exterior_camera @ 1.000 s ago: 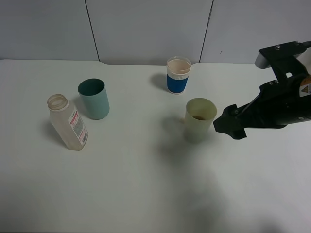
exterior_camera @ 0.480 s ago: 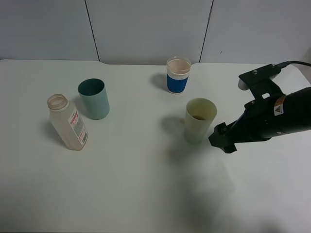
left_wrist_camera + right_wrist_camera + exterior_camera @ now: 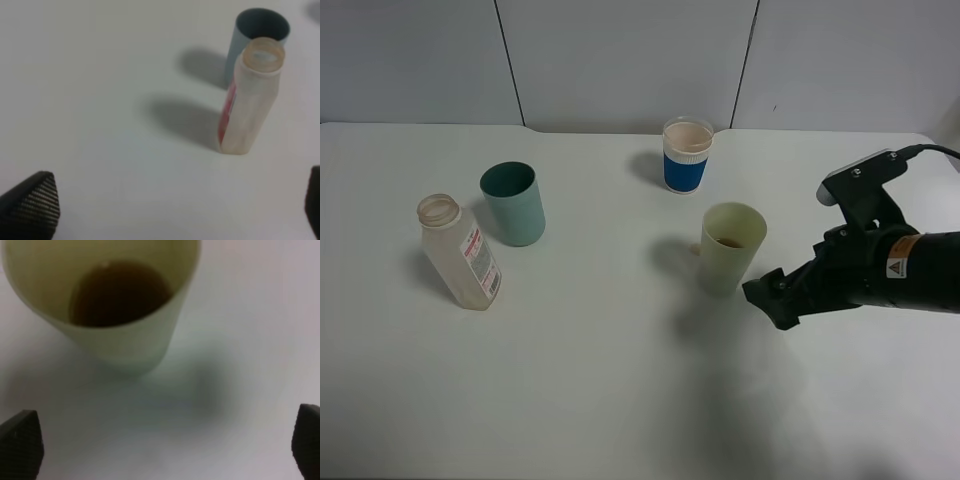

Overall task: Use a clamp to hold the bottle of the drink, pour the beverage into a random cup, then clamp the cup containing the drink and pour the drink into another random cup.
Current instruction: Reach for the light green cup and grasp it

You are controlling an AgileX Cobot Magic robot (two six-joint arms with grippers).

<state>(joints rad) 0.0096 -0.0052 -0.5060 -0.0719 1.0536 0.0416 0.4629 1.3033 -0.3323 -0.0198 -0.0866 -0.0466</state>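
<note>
At the left of the white table [image 3: 600,380] the uncapped bottle [image 3: 460,252] stands with a teal cup [image 3: 513,203] just behind it, and the left gripper [image 3: 172,207] faces it from well back, jaws wide and empty. Right of middle the blue cup [image 3: 687,155] stands near the back; nearer the front the yellow-green cup [image 3: 731,247] holds a little brown drink [image 3: 120,292]. The right gripper [image 3: 775,297] sits just beside that cup, jaws spread wide, gripping nothing.

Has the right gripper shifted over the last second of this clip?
Yes. The right gripper has slid left and down in the overhead view, closing on the pale yellow-green tumbler, which stands where it was.
</note>
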